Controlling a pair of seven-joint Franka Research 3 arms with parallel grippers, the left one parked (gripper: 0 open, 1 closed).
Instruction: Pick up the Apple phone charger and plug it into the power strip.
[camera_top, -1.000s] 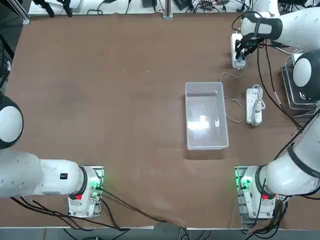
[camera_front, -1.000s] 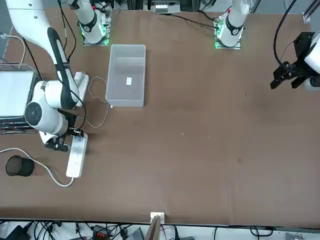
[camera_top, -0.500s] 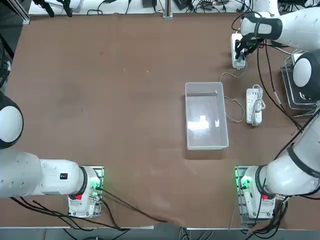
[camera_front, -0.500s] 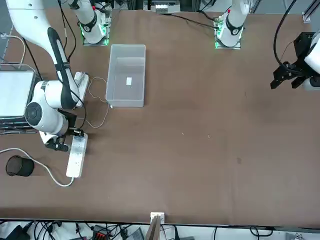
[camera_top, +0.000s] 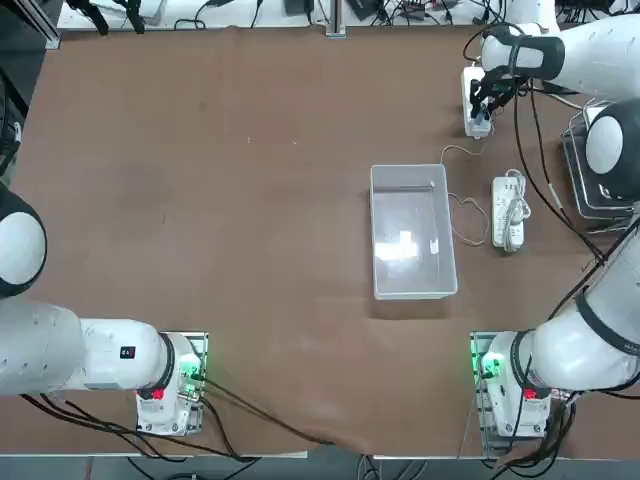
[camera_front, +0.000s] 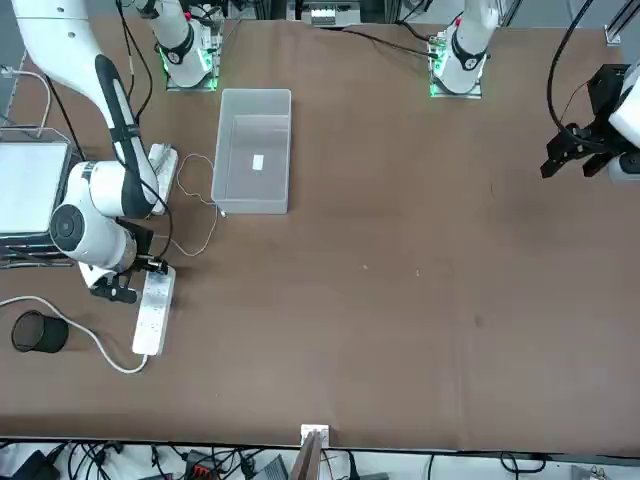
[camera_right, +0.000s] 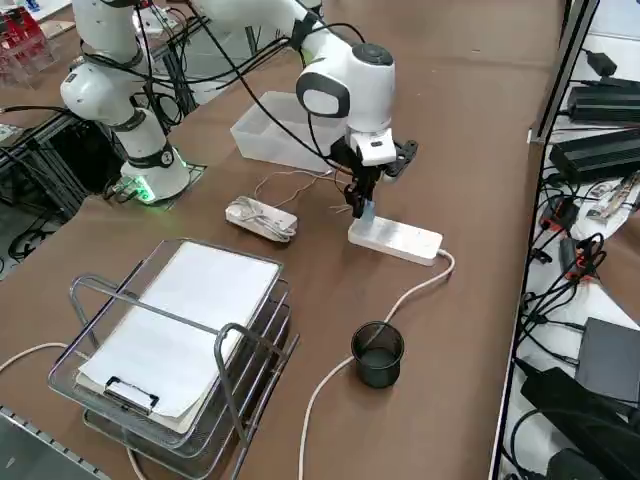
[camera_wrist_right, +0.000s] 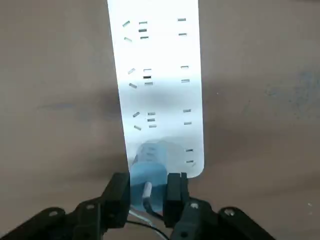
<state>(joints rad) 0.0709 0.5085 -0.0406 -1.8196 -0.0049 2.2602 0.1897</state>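
In the wrist view, the right gripper (camera_wrist_right: 148, 192) has its two fingers (camera_wrist_right: 118, 192) pinched on the Apple phone charger (camera_wrist_right: 148, 172), which stands between them with its front end pressed onto the near end of the power strip (camera_wrist_right: 157, 65); a thin white cable (camera_wrist_right: 146, 192) leaves the back of the charger between the fingers. The strip's other sockets run away from the gripper, all bare. From the right side, in the middle of the frame, the gripper (camera_right: 362, 205) points straight down with the charger (camera_right: 365, 212) at its tip, touching the end of the strip (camera_right: 395, 239) nearest the clear plastic bin (camera_right: 290, 137). The strip's thick lead (camera_right: 345, 372) runs off toward the lower part of that frame, past a black cup (camera_right: 377, 353). Left of the strip lies a shorter white strip with a bundled cord (camera_right: 261, 217), and nearer the lower left a wire paper tray (camera_right: 180, 340). From overhead, the gripper (camera_top: 484, 105) sits in the upper right over the strip (camera_top: 473, 95), and the bin (camera_top: 411, 232) lies well apart below it.
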